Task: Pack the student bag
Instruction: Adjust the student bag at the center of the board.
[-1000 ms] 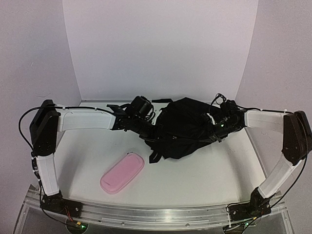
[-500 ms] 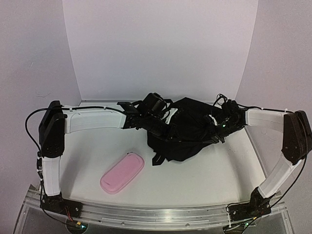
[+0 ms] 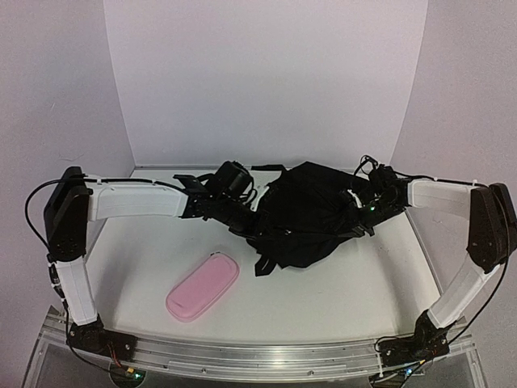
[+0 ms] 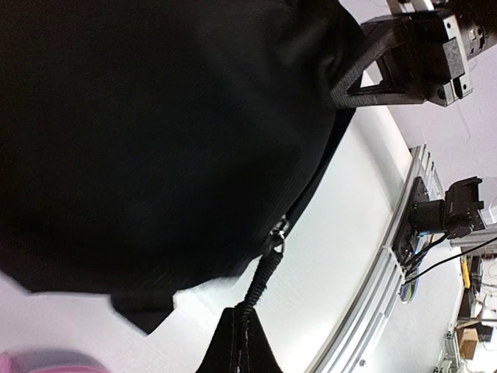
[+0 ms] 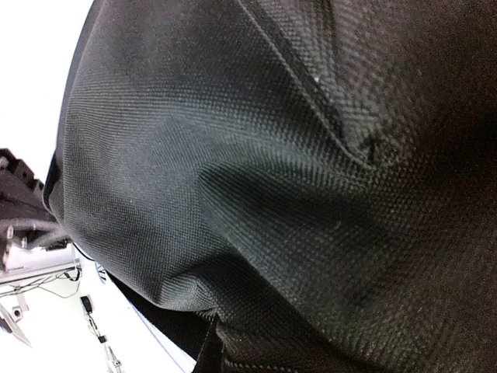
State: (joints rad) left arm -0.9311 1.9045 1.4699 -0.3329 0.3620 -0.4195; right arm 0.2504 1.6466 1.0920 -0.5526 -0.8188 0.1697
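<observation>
I see the student bag lying crumpled on the table, behind the pink pencil case and apart from it. My left gripper is clenched on the zip pull cord, at the side of the bag nearer to the pencil case. My right gripper is clenched on the bag's fabric at the side far from the pencil case.

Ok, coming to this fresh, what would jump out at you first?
The black student bag slumps at the far middle, an arm on each side: the right gripper is clamped on its fabric edge, the left gripper seems to pinch the zip pull. The pink pencil case lies alone at the near left, apart from the bag, not yet packed.
</observation>
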